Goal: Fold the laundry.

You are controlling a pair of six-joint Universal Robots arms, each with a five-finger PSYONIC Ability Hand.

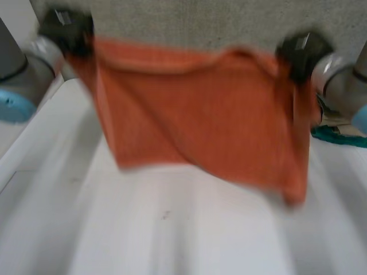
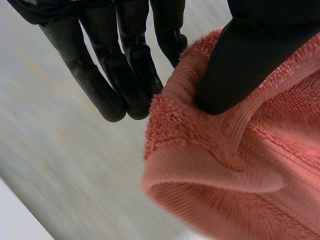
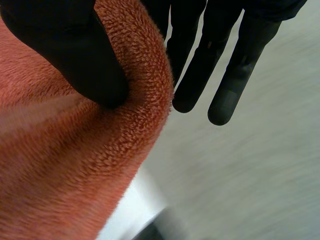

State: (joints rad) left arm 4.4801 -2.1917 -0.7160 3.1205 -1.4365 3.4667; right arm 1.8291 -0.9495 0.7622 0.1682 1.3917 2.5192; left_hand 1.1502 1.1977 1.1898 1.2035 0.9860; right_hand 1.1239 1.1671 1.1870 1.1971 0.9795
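Note:
An orange towel (image 1: 200,114) hangs spread in the air above the white table (image 1: 172,235), held up by its two upper corners. My left hand (image 1: 66,28) grips the upper left corner; in its wrist view the thumb (image 2: 240,65) presses the towel's (image 2: 240,170) edge against the fingers (image 2: 125,75). My right hand (image 1: 301,51) holds the upper right corner; there the thumb (image 3: 75,55) pinches the towel's (image 3: 65,165) rolled edge against a finger behind it, while other fingers (image 3: 220,65) stand straight beside the cloth. The towel's lower edge hangs slanted, lowest at the right.
A teal cloth (image 1: 338,136) lies at the table's right edge behind my right arm. A grey speckled wall (image 1: 200,20) rises behind the towel. The table's left rim (image 1: 23,154) runs beside my left arm.

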